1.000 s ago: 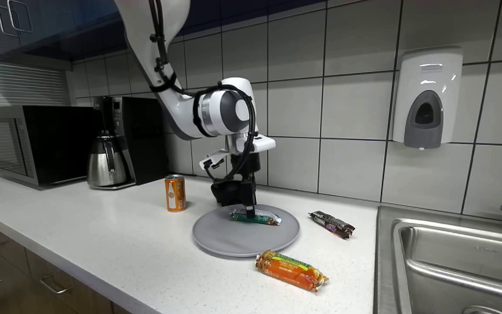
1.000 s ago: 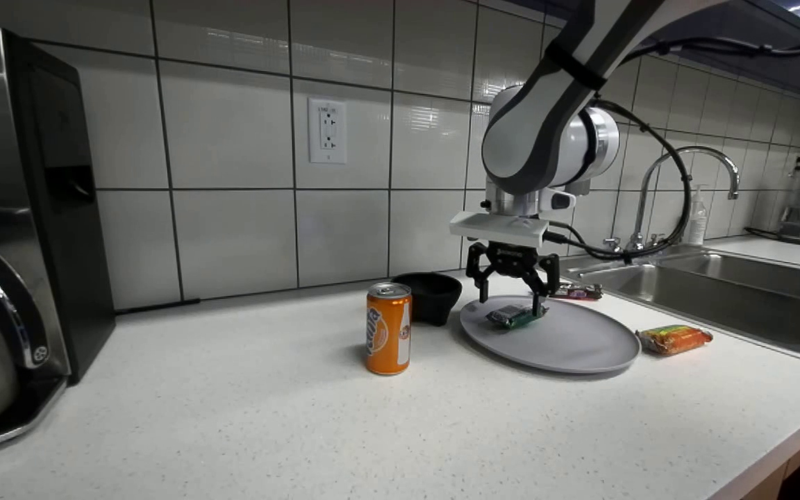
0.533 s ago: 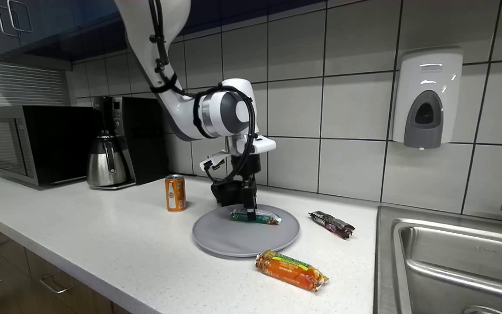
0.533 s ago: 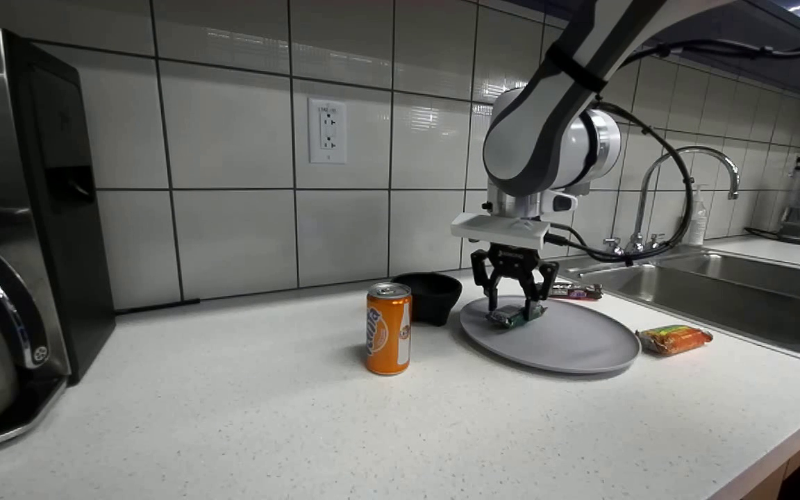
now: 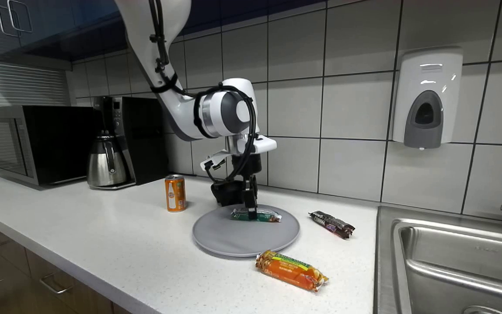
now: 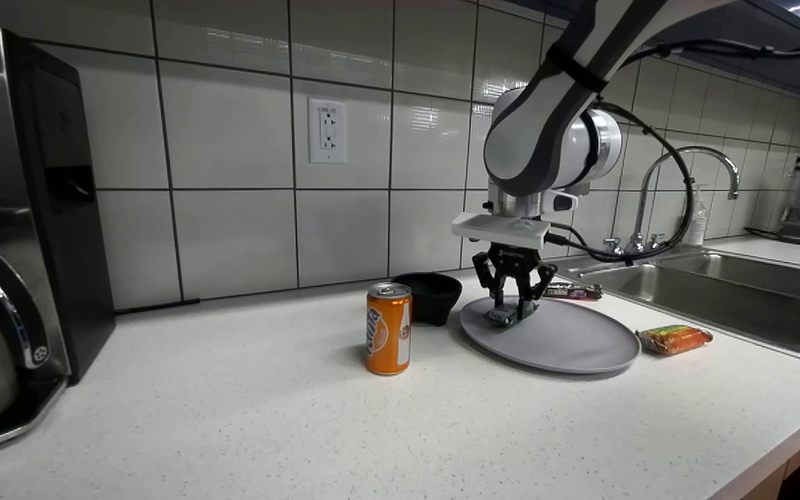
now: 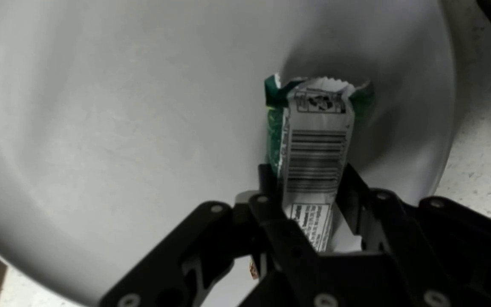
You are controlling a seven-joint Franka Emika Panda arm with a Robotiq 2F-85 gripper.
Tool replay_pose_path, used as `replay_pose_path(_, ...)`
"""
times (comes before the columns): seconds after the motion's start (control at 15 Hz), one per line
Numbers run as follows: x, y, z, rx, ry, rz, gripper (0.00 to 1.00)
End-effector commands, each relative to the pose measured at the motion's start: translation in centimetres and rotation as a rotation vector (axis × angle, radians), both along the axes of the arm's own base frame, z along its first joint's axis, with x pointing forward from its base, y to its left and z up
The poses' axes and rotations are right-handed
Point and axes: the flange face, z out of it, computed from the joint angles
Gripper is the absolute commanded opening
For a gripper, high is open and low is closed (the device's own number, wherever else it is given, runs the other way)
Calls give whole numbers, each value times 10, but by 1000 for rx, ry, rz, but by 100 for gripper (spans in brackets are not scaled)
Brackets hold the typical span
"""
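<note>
In the wrist view, the claw point(image 7: 306, 181) stood mostly closed, with the green bar point(image 7: 315, 136) pinched between its two black fingers point(image 7: 268, 183). One finger met the green flank, the other the pale edge opposite; the narrow space left between the tips was taken up by the green bar. Its barcode side showed, and its crimped end stuck out past the tips. Beneath spread the plate point(image 7: 143, 128), the green bar sitting nearer the rim than the middle.

In an exterior view, the claw pointed straight down over the far part of the plate, with a finger in front of the green bar's middle. A brown bar point(image 5: 331, 224) lay on the counter point(image 5: 137, 244) near the plate's right side, and an orange bar point(image 5: 292, 270) just beside its near rim. A can point(image 5: 175, 193) stood upright to the left; a bowl point(image 5: 226, 193) sat behind the claw. Farther off were a microwave point(image 5: 55, 144), a coffee maker point(image 5: 142, 135), a sink point(image 5: 456, 296) and a wall dispenser point(image 5: 425, 69).

In an exterior view that also took in an outlet point(image 6: 328, 130), both fingers showed close together, tips down on either side of the green bar, over the plate. A tap point(image 6: 635, 243) rose behind the sink.
</note>
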Motion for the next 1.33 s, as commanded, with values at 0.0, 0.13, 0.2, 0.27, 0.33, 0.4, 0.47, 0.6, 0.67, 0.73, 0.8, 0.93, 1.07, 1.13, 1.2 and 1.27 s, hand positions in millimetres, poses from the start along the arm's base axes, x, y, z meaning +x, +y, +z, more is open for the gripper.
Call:
replay_pose_path(0.0,-6,-1,12,11,-25,-16,14)
replay_pose_path(0.13,-9,2,14,13,-33,-13,14)
replay_pose_path(0.2,-11,3,16,13,-36,-12,14)
replay_pose_path(0.27,-12,3,17,14,-38,-12,14)
replay_pose_path(0.33,-14,4,18,15,-39,-11,14)
replay_pose_path(0.4,-16,4,17,19,-37,-12,14)
replay_pose_path(0.47,-18,4,17,21,-36,-11,14)
replay_pose_path(0.6,-21,5,15,23,-28,-8,14)
replay_pose_path(0.67,-23,5,14,28,-20,0,14)
replay_pose_path(0.73,-24,5,14,29,-18,3,64)
replay_pose_path(0.8,-24,5,14,27,-14,6,66)
replay_pose_path(0.93,-25,5,16,23,-18,6,80)
replay_pose_path(1.07,-24,2,23,17,-29,5,95)
replay_pose_path(1.13,-24,1,27,18,-36,5,100)
replay_pose_path(1.2,-24,0,32,20,-45,6,100)
replay_pose_path(1.27,-24,-1,37,22,-52,7,100)
